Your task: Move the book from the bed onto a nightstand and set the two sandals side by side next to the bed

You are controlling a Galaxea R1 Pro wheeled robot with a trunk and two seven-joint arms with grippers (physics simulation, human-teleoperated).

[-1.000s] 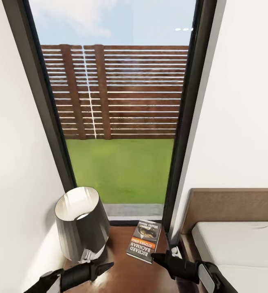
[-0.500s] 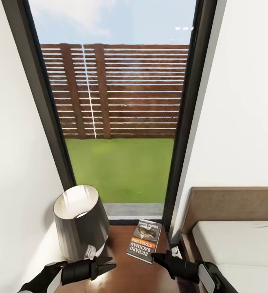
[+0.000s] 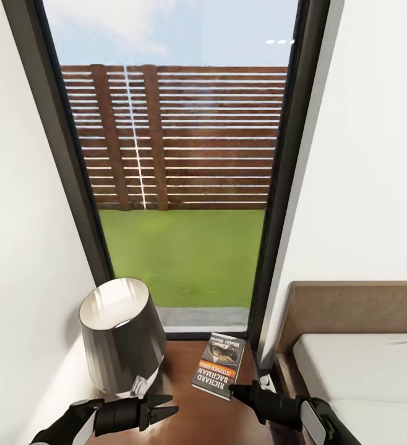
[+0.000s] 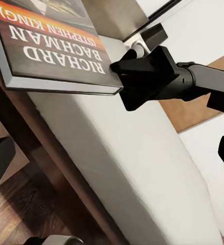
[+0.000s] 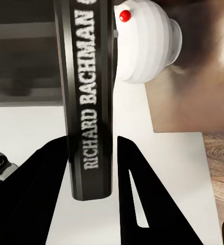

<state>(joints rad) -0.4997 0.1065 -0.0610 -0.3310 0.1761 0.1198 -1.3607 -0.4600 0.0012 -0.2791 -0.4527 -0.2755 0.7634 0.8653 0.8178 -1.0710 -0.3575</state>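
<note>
The book (image 3: 219,366), a thin paperback with an orange band, is held up over the dark glossy top of the nightstand (image 3: 182,386) between a lamp and the bed (image 3: 364,371). My right gripper (image 3: 235,390) is at the book's near right corner. In the right wrist view the spine (image 5: 89,102) runs between its two fingers, which close on the covers. The left wrist view shows that gripper (image 4: 123,84) clamped on the book's edge (image 4: 45,46). My left gripper (image 3: 169,406) hovers open over the nightstand's near part, left of the book. The sandals are out of view.
A grey lamp (image 3: 120,334) stands on the nightstand's left half; its white ribbed base (image 5: 142,41) lies just left of the book. A tall black-framed window (image 3: 185,185) is straight ahead, white walls to either side. The brown headboard (image 3: 352,312) stands at the right.
My left arm has slid to the right over the nightstand and its fingers have spread. The book and my right gripper have stayed put. The view has tilted slightly.
</note>
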